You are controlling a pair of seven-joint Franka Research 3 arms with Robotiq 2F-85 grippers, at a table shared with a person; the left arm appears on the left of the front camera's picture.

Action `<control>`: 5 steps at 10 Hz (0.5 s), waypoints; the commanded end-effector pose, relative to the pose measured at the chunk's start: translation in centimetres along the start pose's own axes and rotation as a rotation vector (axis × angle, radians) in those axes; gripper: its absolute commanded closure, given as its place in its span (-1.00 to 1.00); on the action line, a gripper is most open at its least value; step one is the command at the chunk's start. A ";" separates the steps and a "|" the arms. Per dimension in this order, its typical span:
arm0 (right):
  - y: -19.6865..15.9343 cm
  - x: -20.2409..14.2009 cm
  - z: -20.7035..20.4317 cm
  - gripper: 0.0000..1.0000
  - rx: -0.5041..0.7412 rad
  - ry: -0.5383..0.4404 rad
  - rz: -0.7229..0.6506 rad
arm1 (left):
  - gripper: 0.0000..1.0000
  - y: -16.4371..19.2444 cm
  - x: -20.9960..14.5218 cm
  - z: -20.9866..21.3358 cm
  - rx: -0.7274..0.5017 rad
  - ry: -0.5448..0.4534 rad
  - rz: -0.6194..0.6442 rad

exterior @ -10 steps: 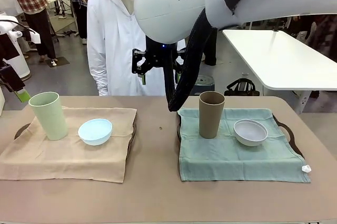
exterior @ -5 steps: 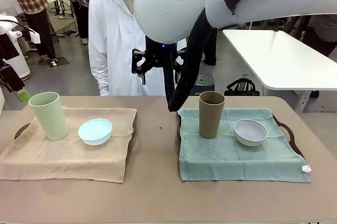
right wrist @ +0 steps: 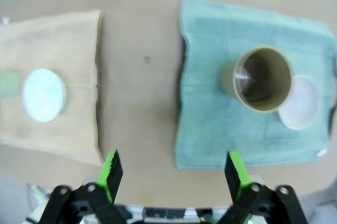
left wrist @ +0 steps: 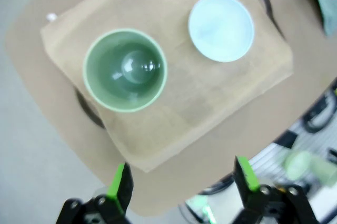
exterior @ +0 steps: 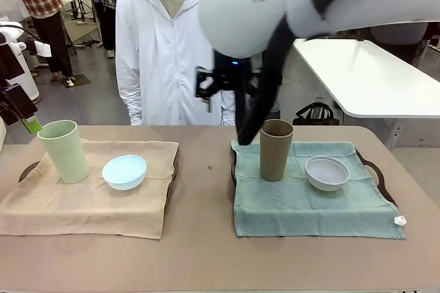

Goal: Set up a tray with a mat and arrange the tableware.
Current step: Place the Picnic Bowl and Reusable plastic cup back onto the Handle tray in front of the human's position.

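Your tall pale green plastic cup (exterior: 62,150) stands upright on the tan cloth mat (exterior: 89,197), mouth up, long axis vertical, with the small light blue bowl (exterior: 124,171) just beside it on the same mat, rim up. That mat covers a dark tray (exterior: 174,164) whose edge and handle peek out at the sides. Across a bare strip of the brown table (exterior: 206,252), the tall brown plastic cup (exterior: 276,149) stands upright on the teal cloth mat (exterior: 309,203), and the small white bowl (exterior: 326,172) sits next to it, on the side away from the tan mat; from the right wrist camera the two overlap.

Your left gripper (left wrist: 181,179) hangs high above the tan mat, looking straight down into the green cup, green pads spread wide, nothing between them. The right gripper (right wrist: 171,174) is also up high, pointing down over the table between the two mats, jaws wide apart and empty. From the front, the white right arm (exterior: 275,4) looms big across the top, partly hiding the person in a white hooded jacket (exterior: 161,52) standing behind the table.
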State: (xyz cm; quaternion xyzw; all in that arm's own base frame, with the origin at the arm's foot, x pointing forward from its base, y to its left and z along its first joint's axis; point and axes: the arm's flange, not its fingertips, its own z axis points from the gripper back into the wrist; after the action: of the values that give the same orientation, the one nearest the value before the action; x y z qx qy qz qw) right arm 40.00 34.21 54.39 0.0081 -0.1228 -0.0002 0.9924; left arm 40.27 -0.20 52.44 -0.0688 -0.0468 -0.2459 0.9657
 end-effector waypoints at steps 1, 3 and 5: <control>-8.5 -2.9 -0.5 -1.00 0.008 0.022 -0.090 | -1.00 -1.5 0.9 -1.0 0.088 0.020 0.186; -14.6 -4.5 0.3 -1.00 0.068 0.007 -0.206 | -1.00 -3.3 1.6 -1.8 0.139 0.032 0.226; -8.6 -1.3 -0.5 -1.00 -0.003 0.039 -0.125 | -1.00 -1.2 0.9 -0.6 0.056 0.004 0.172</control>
State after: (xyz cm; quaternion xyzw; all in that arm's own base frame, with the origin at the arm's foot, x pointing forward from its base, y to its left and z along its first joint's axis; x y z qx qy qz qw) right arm 37.11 22.44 53.63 0.0202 -0.1068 -0.0775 0.9910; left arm 40.48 -2.93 51.87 -0.0323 -0.0456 -0.1467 0.9876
